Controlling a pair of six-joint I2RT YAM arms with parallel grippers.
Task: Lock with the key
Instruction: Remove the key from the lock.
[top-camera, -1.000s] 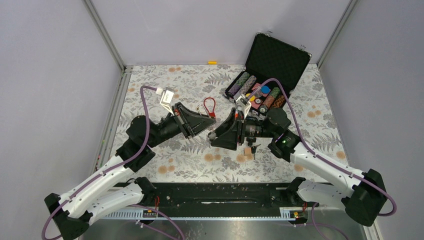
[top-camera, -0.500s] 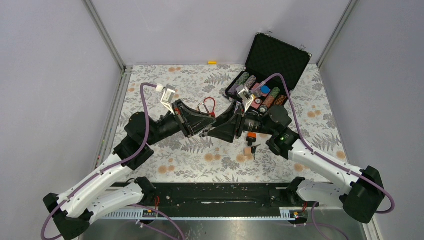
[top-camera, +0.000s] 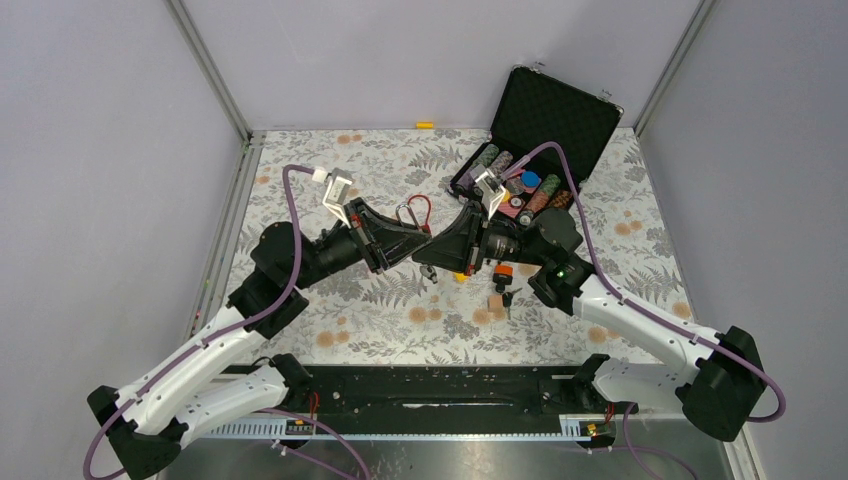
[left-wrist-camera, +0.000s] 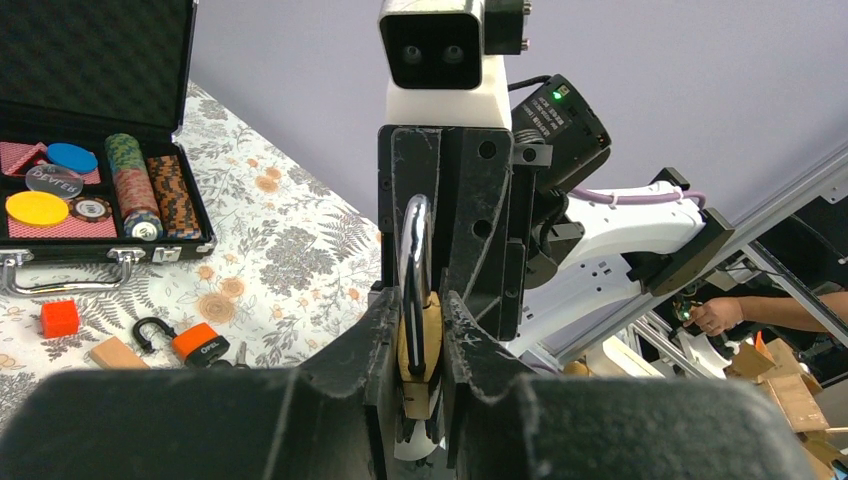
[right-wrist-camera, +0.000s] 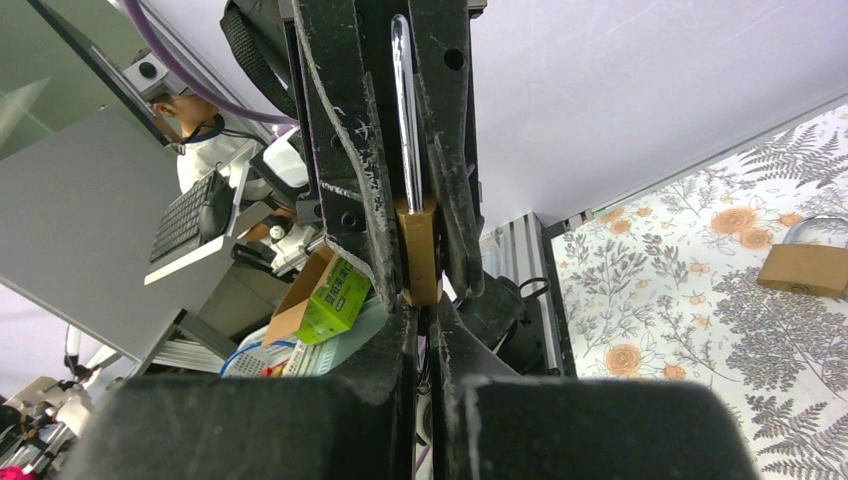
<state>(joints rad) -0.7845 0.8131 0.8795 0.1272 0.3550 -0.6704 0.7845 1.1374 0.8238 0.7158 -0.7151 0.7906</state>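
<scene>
Between both tools, above tabletop (top-camera: 380, 310): brass padlock (left-wrist-camera: 418, 345).
Left tool (left-wrist-camera: 420, 310) clamps padlock body, shackle (left-wrist-camera: 414, 250) protruding; right tool (right-wrist-camera: 428, 316) closed, tips just beneath the body; whether on a key, cannot tell.

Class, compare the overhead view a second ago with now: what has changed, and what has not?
The right end effector rose slightly and shut just beneath the brass padlock; what it pinches is hidden. Unchanged: the left grip on the padlock, the open case.
</scene>
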